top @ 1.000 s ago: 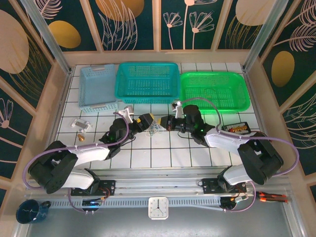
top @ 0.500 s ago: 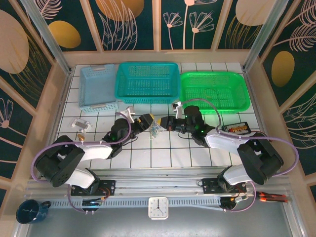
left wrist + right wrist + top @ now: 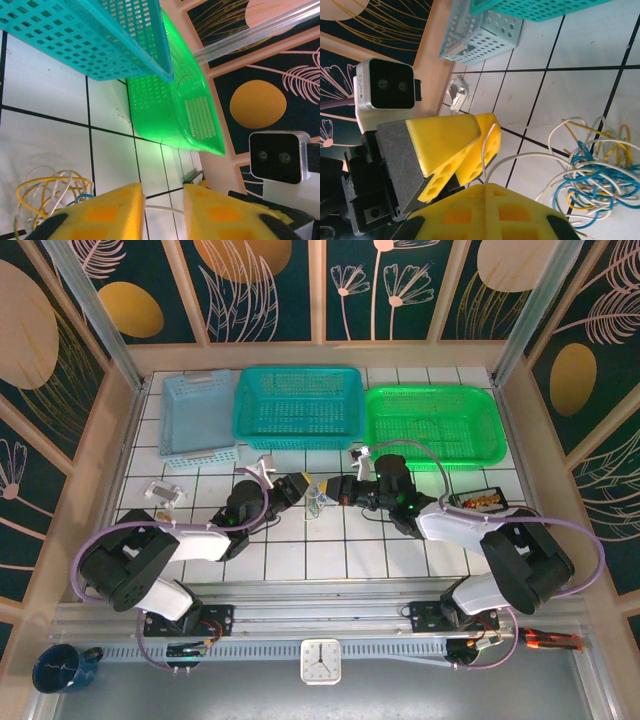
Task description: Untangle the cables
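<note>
The cables [image 3: 318, 498] lie as a small knot of blue, white and yellow cords on the tiled table between my two grippers. In the right wrist view the knot [image 3: 592, 170] lies at the right, and a white cable [image 3: 530, 157] runs from it into the shut seam of my right gripper [image 3: 485, 192]. My left gripper [image 3: 300, 486] faces it from the left. In the left wrist view its yellow fingers [image 3: 100, 210] stand a narrow gap apart, and a white cable [image 3: 162, 209] crosses that gap. The knot [image 3: 45, 187] sits beside the left finger.
Three baskets line the back: light blue [image 3: 198, 415], teal [image 3: 297, 405] and green [image 3: 435, 425]. Small parts [image 3: 163, 493] lie at the left, and a dark tray [image 3: 483, 500] sits at the right. Thick purple cords loop off both arms.
The left gripper's jaws have narrowed a lot and it has hardly moved from its place. The right gripper has stayed shut and still.
</note>
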`<state>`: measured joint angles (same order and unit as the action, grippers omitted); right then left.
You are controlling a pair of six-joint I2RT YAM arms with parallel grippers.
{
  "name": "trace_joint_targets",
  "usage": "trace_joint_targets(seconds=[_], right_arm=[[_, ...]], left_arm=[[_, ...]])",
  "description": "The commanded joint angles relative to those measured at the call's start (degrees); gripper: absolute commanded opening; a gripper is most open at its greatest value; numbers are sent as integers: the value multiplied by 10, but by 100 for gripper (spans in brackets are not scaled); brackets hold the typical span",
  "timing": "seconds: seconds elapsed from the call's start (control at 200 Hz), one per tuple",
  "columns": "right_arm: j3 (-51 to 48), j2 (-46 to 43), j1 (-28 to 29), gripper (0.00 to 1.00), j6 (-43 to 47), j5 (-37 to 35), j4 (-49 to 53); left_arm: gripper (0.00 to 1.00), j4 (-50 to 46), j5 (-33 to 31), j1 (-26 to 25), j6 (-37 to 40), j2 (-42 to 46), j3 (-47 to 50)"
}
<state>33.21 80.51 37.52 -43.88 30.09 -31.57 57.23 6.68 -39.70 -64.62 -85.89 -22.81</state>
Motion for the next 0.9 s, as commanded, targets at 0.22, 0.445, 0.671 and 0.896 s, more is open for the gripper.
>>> trace_joint_targets(seconds=[0.22, 0.445, 0.671, 0.896], right_arm=[[-9, -13, -5, 0, -8, 10, -36], [-11, -10, -8, 0, -4, 7, -33], [-10, -12, -12, 37, 44, -37, 24], [-38, -34, -11, 49, 110, -103, 43]], left_arm=[[29, 46, 21, -2, -9, -20, 9], [0, 52, 20, -1, -10, -13, 9], [0, 5, 23, -1, 12, 30, -25], [0, -47, 35, -1, 27, 58, -63]])
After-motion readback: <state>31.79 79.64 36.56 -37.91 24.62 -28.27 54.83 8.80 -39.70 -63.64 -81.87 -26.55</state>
